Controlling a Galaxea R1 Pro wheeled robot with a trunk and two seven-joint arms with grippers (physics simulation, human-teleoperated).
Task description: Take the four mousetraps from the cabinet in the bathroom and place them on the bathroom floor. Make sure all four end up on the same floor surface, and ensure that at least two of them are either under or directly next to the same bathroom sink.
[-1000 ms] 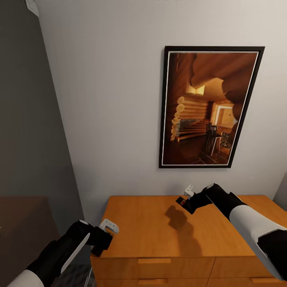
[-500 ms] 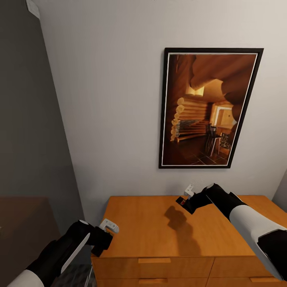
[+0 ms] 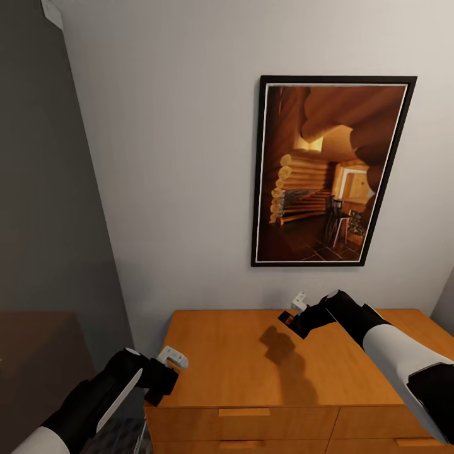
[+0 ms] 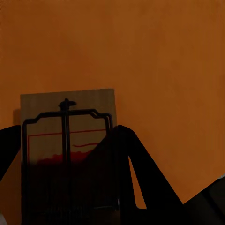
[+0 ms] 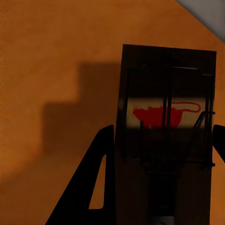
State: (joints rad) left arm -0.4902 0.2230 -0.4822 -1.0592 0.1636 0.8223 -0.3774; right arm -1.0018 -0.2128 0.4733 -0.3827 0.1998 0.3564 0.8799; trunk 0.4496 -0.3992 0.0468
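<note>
The orange-brown cabinet [image 3: 233, 359] stands against the wall, its flat top right below me. My left gripper [image 3: 170, 360] hangs over the top's left front corner. In the left wrist view a tan mousetrap [image 4: 68, 126] with dark wire and a red mark sits between the dark fingers [image 4: 129, 159], over the cabinet top [image 4: 154, 56]. My right gripper [image 3: 295, 310] is raised above the back of the top and casts a shadow on it. It is shut on a second mousetrap [image 5: 168, 112], which is mostly in shadow, with its red mark lit. The other traps are out of view.
A black-framed picture [image 3: 331, 170] of a log cabin hangs on the pale wall just behind the cabinet. A dark grey wall [image 3: 44, 189] runs along the left. Drawer fronts with wooden bar handles [image 3: 244, 412] face me at the lower edge.
</note>
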